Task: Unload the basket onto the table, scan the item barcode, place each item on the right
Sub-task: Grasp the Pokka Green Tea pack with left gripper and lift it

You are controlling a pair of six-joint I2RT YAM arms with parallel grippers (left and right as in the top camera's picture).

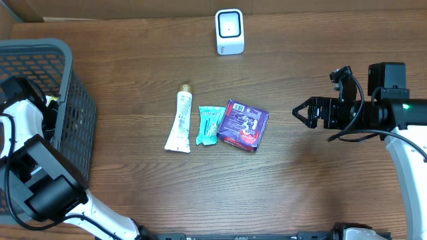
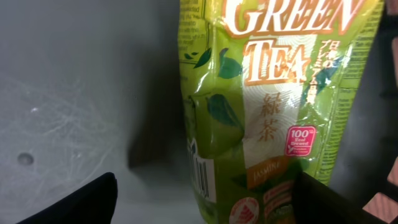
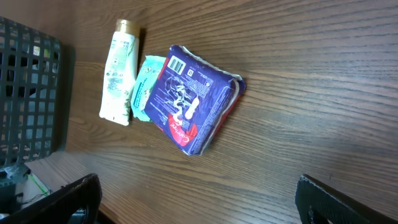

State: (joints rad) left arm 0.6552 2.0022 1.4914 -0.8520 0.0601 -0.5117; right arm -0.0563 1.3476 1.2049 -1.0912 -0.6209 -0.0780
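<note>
Looks early: left gripper [image 2: 205, 199], fingers [image 2: 81, 202] apart astride green tea pouch [image 2: 267, 106] in basket [image 1: 70, 93], ungripped; right gripper [image 1: 301, 113] spread, empty; nothing at scanner [image 1: 229, 31] yet.

The green tea pouch [image 2: 267, 118] lies flat in the basket [image 1: 40, 45], barcode [image 2: 200, 177] at its 7 o'clock. The white scanner [image 1: 229, 31] stands at 12 o'clock.
</note>
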